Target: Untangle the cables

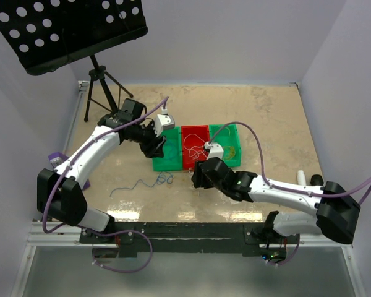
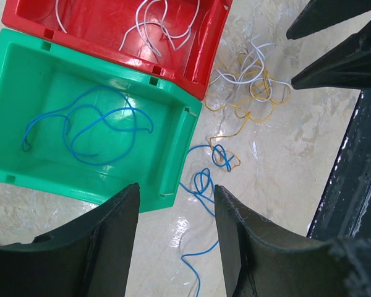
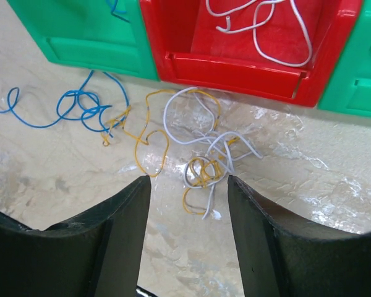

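1. Blue wire (image 3: 79, 94): loose by green bin (image 3: 93, 37); its left end runs out of your wrist view.
2. Yellow-white tangle (image 3: 204, 164): before red bin (image 3: 235, 68); right arm hides it from your top view.
3. Left gripper (image 2: 176, 192), right gripper (image 3: 188, 179): jaws apart, empty.

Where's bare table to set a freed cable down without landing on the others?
Free: the table's far strip behind the red bin, and the patch right of the right green bin. Crowded: in front of the red bin, where the yellow-white tangle lies, with the blue cable just left of it.
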Action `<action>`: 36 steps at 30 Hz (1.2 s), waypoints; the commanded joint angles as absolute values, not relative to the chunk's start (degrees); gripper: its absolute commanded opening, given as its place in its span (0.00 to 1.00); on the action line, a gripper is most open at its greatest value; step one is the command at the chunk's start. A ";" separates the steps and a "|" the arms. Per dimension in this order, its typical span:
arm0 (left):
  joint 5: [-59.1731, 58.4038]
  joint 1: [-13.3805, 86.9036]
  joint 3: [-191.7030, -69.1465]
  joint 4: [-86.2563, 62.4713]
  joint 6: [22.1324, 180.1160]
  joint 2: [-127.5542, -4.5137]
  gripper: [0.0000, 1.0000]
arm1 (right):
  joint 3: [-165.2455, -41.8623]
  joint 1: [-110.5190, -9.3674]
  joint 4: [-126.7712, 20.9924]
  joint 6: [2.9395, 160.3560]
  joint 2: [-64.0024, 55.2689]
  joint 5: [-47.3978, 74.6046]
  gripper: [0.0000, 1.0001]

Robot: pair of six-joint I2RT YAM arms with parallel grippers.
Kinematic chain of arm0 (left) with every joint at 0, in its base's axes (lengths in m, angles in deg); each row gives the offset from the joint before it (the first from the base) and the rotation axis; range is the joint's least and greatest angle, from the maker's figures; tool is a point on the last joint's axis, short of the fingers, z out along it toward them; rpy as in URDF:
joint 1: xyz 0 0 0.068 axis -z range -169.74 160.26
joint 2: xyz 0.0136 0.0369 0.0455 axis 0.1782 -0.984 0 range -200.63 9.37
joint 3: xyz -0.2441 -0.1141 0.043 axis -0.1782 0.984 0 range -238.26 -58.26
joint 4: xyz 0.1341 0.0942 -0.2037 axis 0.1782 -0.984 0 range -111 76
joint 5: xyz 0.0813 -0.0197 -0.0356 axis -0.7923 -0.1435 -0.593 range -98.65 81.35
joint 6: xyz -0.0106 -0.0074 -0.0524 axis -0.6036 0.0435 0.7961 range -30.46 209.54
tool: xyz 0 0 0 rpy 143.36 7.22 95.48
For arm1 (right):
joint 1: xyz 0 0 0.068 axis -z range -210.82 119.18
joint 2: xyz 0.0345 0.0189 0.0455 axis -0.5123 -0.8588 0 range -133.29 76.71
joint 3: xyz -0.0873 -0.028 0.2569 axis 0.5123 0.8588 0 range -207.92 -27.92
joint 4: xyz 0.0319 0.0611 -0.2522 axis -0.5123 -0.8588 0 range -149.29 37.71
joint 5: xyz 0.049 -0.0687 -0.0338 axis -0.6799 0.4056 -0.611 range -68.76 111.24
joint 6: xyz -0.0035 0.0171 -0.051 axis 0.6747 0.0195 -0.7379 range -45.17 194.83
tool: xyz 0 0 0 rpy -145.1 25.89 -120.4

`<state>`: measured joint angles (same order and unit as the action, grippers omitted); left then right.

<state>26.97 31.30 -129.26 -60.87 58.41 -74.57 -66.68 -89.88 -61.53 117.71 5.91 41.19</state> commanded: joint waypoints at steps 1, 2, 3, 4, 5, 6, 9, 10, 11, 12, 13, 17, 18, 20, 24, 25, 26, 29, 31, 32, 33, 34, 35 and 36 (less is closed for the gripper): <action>29.06 30.92 -130.41 -61.19 57.55 -74.74 0.56 | -69.40 -89.88 -60.73 117.55 3.78 46.11 0.57; 29.23 30.92 -130.41 -61.11 57.64 -74.65 0.56 | -70.19 -89.88 -60.91 117.11 2.63 46.81 0.57; 29.23 30.92 -130.41 -61.19 57.73 -74.56 0.56 | -70.89 -89.97 -61.08 116.85 1.23 47.86 0.57; 29.23 30.92 -130.33 -61.19 57.73 -74.48 0.56 | -71.33 -89.88 -61.08 116.50 0.00 48.75 0.57; 29.23 30.92 -130.33 -61.28 57.64 -74.30 0.56 | -71.77 -89.88 -61.00 116.15 -0.97 49.28 0.57; 29.15 30.92 -130.24 -61.46 57.64 -74.30 0.56 | -72.13 -89.97 -60.73 115.88 -1.76 49.89 0.57; 29.23 30.92 -130.06 -61.55 57.47 -73.86 0.56 | -72.66 -89.88 -59.07 115.97 -3.17 51.30 0.54; 29.15 30.92 -130.15 -61.63 57.38 -73.86 0.56 | -72.74 -89.88 -58.63 115.97 -3.44 51.56 0.52; 29.15 30.92 -130.06 -61.72 57.29 -73.86 0.56 | -72.92 -89.88 -58.10 115.97 -3.88 52.26 0.50; 29.15 30.92 -130.15 -61.72 57.29 -74.03 0.56 | -72.92 -89.88 -57.66 115.97 -4.32 52.44 0.48; 29.15 30.92 -130.06 -61.63 57.29 -74.12 0.56 | -73.01 -89.88 -57.31 116.14 -4.67 52.62 0.43; 29.32 30.92 -129.71 -61.55 57.38 -74.30 0.56 | -73.36 -89.88 -55.90 116.67 -5.20 52.97 0.17; 29.32 30.92 -129.62 -61.46 57.46 -74.30 0.56 | -73.53 -89.88 -55.90 116.76 -5.03 53.15 0.09; 29.24 30.92 -129.27 -61.37 57.29 -74.47 0.56 | -73.97 -89.97 -56.33 116.85 -4.24 53.24 0.00; 29.67 30.92 -129.18 -61.28 57.38 -74.39 0.56 | -74.94 -90.32 -58.18 116.41 0.32 52.54 0.00; 29.94 30.92 -129.18 -61.11 57.38 -74.39 0.56 | -75.20 -90.32 -58.62 116.23 1.82 52.01 0.00; 30.20 30.92 -129.10 -61.19 57.46 -74.56 0.56 | -75.38 -90.41 -58.88 116.06 3.66 51.57 0.00; 31.17 30.92 -128.83 -60.93 57.46 -74.65 0.56 | -76.52 -90.58 -60.03 116.05 9.37 50.16 0.00; 31.78 30.92 -128.22 -60.58 57.38 -74.74 0.56 | -77.48 -90.58 -60.55 115.88 12.89 49.81 0.00; 32.13 30.92 -127.78 -60.40 57.29 -74.65 0.56 | -78.10 -90.58 -60.56 115.44 14.47 49.46 0.00; 32.48 30.92 -127.60 -60.23 57.03 -74.65 0.56 | -79.06 -90.58 -60.90 115.18 15.71 49.20 0.00; 32.92 30.92 -127.08 -60.05 57.03 -74.65 0.56 | -80.12 -90.58 -60.91 114.91 16.94 49.02 0.00; 33.80 30.92 -126.73 -59.96 56.94 -74.74 0.57 | -81.17 -90.58 -61.17 114.48 17.99 48.67 0.00; 34.24 31.00 -126.46 -59.88 56.85 -74.57 0.57 | -82.49 -90.58 -61.34 114.12 18.79 48.32 0.00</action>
<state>30.10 31.28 -127.77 -61.24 58.39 -74.63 -77.02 -90.34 -60.92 115.96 15.02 49.82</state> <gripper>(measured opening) 0.564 0.010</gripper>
